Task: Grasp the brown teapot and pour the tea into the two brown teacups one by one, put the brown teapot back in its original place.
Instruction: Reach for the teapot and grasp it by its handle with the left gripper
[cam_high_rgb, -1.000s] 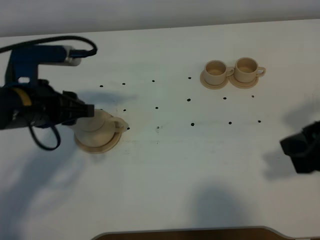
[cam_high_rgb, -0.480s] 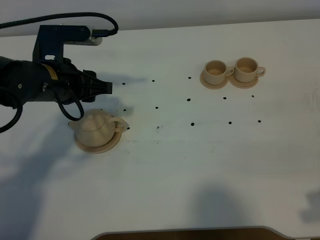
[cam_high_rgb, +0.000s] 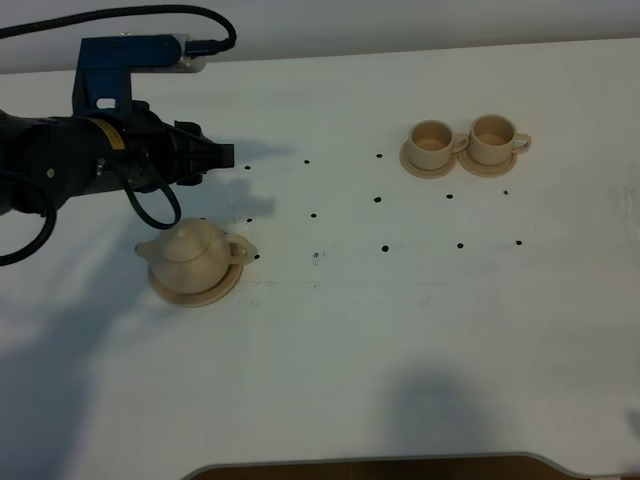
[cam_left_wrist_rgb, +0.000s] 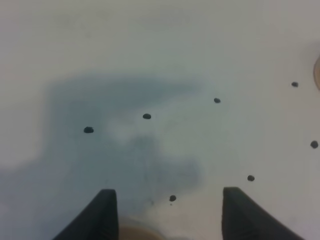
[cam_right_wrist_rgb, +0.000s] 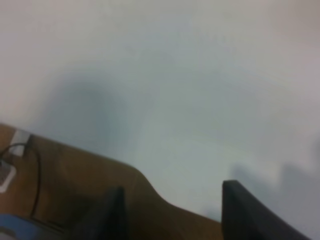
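The brown teapot (cam_high_rgb: 190, 252) stands on its wide beige saucer, the original place (cam_high_rgb: 205, 292), at the left of the table. My left gripper (cam_high_rgb: 224, 155) hovers beyond and above the teapot, open and empty; in the left wrist view (cam_left_wrist_rgb: 168, 191) its dark fingers (cam_left_wrist_rgb: 102, 215) stand apart over bare table, with a tan sliver of the teapot (cam_left_wrist_rgb: 140, 234) between them. The two brown teacups (cam_high_rgb: 432, 142) (cam_high_rgb: 493, 137) sit on small saucers at the far right. My right gripper (cam_right_wrist_rgb: 173, 187) is open and empty over the table's front edge, and is out of the exterior view.
Small black dots (cam_high_rgb: 313, 215) mark the white table (cam_high_rgb: 400, 330). A cable (cam_high_rgb: 150, 14) runs from the left arm along the back edge. The table's front edge with brown floor below it (cam_right_wrist_rgb: 75, 200) shows in the right wrist view.
My left gripper has let go of the teapot, risen and moved toward the far side. The teapot stays on its saucer. The right arm has drawn back out of the exterior view.
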